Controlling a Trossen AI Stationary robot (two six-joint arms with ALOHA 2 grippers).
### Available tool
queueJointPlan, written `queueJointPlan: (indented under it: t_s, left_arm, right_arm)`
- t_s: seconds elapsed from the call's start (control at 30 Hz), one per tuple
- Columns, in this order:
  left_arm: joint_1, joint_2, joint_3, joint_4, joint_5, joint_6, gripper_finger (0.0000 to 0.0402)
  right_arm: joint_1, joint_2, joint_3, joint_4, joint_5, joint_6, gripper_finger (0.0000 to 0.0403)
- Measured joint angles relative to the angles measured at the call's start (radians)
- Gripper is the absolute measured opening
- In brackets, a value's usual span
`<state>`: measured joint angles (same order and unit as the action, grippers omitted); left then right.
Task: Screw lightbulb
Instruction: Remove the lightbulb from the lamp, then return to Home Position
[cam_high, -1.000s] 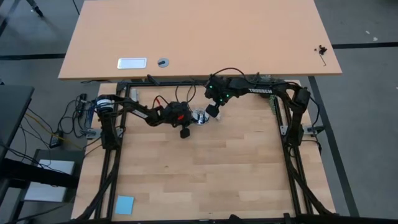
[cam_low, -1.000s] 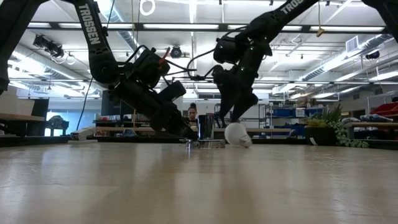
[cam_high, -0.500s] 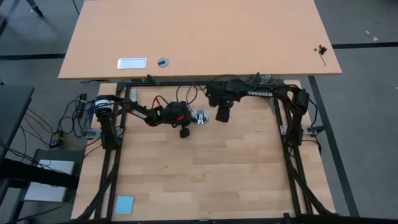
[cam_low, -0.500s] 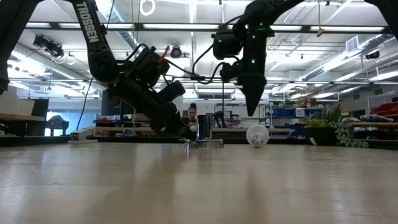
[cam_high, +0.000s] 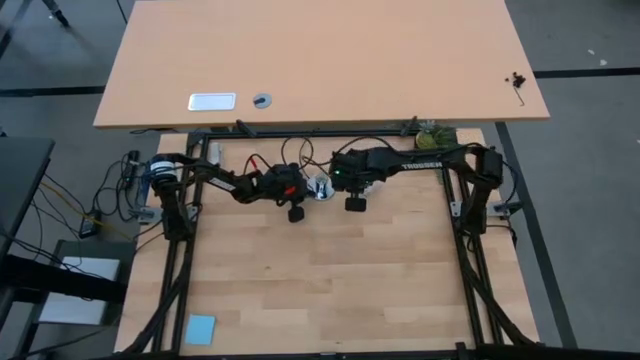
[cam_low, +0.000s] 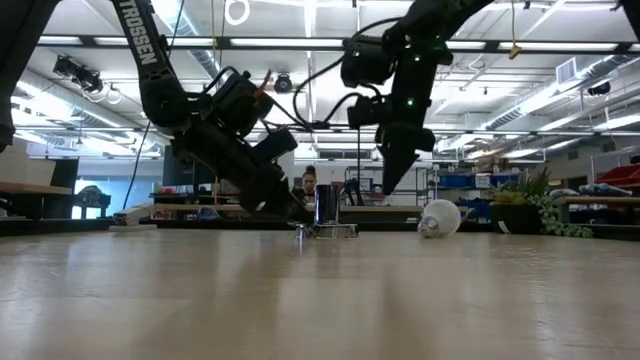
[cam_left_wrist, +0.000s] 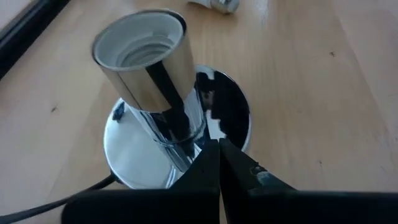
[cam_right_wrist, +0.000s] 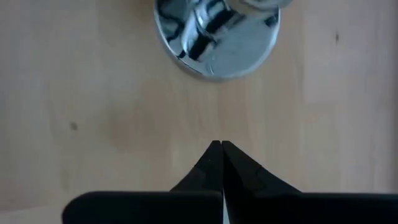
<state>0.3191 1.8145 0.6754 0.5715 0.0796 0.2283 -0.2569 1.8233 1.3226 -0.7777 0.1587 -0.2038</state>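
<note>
Lightbulb – lying on its side on the desk, held by nothing; in the low view it is seen beside the socket and clear of it. In the left wrist view only the grey screw base of the bulb is caught at the frame edge, just beyond the socket. In the high view the bulb cannot be made out.

Socket – chrome tube with white threaded insert, standing upright on a round mirror-finish base disc, open end up and empty. It is placed near the desk edge that borders the larger second desk, about midway along that edge. A black cord is seen leaving the disc.

Left gripper – fingers pressed together, nothing between them; the tips are set low against the rim of the socket's base disc.

Right gripper – fingers clenched tip to tip, empty. It is pointed down and held above bare wood next to the disc, raised off the desk in the low view, between socket and bulb.

A blue pad is noted at the opposite, left corner of the desk.
</note>
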Motion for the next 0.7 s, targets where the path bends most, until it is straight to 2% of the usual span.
queueJointPlan:
  t_s: [0.17, 0.33, 0.57, 0.7]
  left_arm:
    - [-0.012, 0.000, 0.001, 0.010, -0.004, -0.007, 0.0001]
    - [-0.023, -0.001, 0.002, 0.024, -0.004, -0.023, 0.0001]
    - [-0.027, -0.002, 0.002, 0.030, -0.003, -0.058, 0.0001]
    - [-0.027, -0.002, 0.002, 0.036, -0.002, -0.061, 0.0001]
  right_arm:
    - [0.029, -0.104, -0.111, 0.168, -0.026, -0.002, 0.0008]
    - [0.044, -0.240, -0.276, 0.398, -0.032, -0.001, 0.0004]
    - [0.046, -0.405, -0.512, 0.746, -0.148, 0.005, 0.0004]
    - [0.046, -0.452, -0.634, 0.915, -0.214, 0.027, 0.0005]
